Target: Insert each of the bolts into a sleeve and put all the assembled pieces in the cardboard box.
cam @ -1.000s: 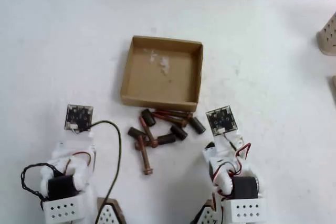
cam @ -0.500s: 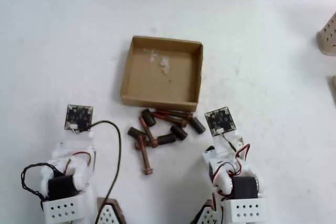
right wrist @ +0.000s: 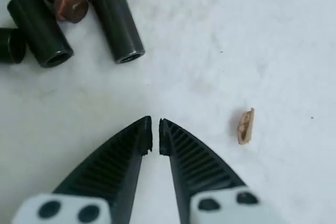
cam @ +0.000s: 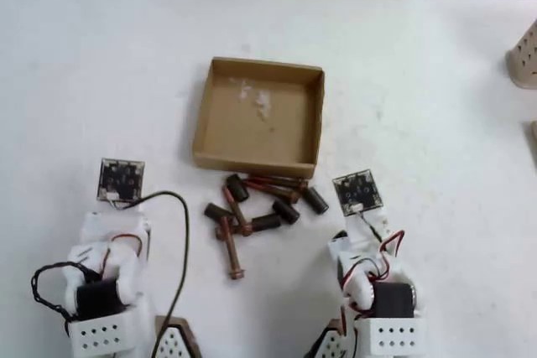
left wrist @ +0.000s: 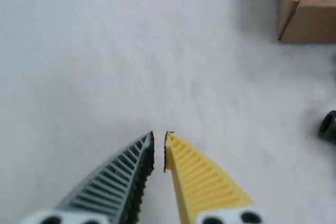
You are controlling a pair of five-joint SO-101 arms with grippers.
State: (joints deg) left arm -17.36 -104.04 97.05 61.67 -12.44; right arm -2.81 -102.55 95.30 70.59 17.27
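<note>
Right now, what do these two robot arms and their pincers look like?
Both arms are white plastic with black motors and dotted bases. The left arm trails black cables; the right arm shows red wires. The left gripper has one grey and one yellow ribbed, pointed finger; the right gripper has two black ones.

Five sleeves (cam: 315,199), at least four bolts (cam: 233,253), one cardboard box (cam: 256,159).

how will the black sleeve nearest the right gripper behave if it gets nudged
The black sleeve is a round tube lying on its side, so it would probably roll. It looks rigid and smooth, so it likely won't deform but might slip.
</note>
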